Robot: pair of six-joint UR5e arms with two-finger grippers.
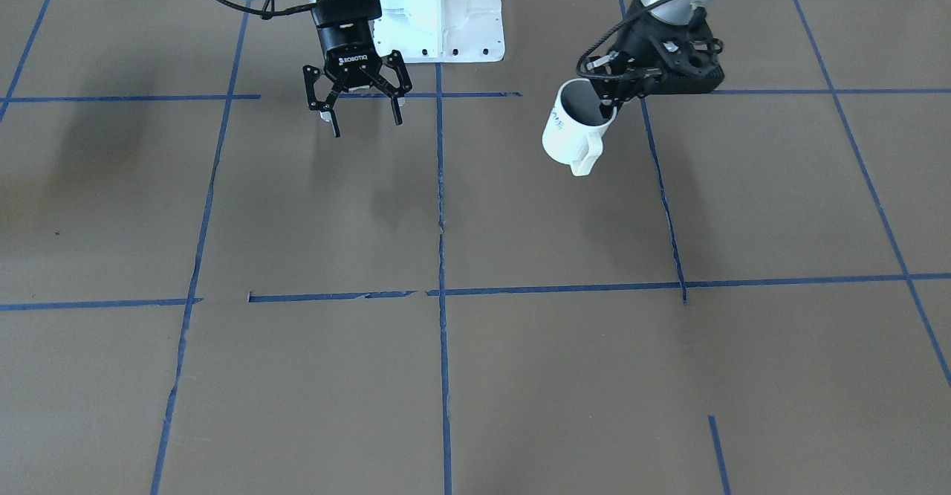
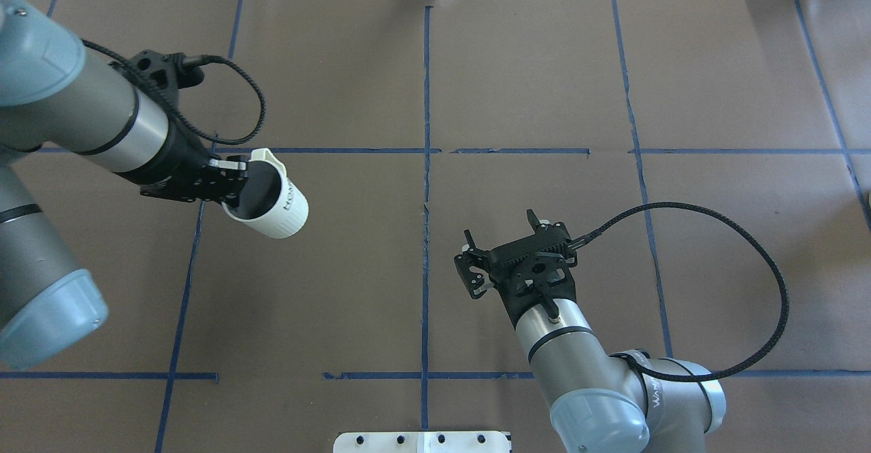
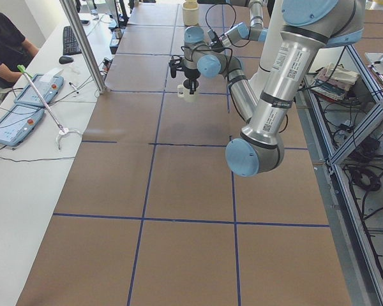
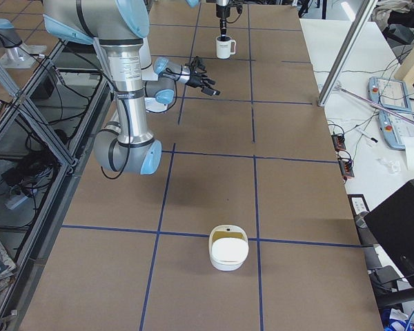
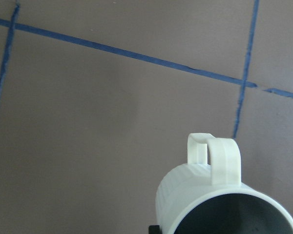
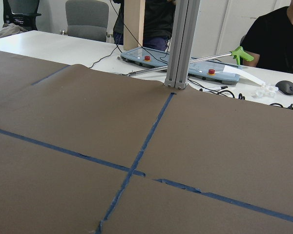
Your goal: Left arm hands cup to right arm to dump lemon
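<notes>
Left fingers (image 1: 613, 94) pinch rim of upright cup (image 1: 568, 138) above counter (image 1: 520, 220). Right fingers (image 1: 397, 111) spread, well apart from cup; present body squarely, mouth up.

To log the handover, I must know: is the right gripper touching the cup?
Apart. The front-facing view shows the right gripper, jaws open, with bare table between it and the cup, which the left gripper holds by its rim.
</notes>
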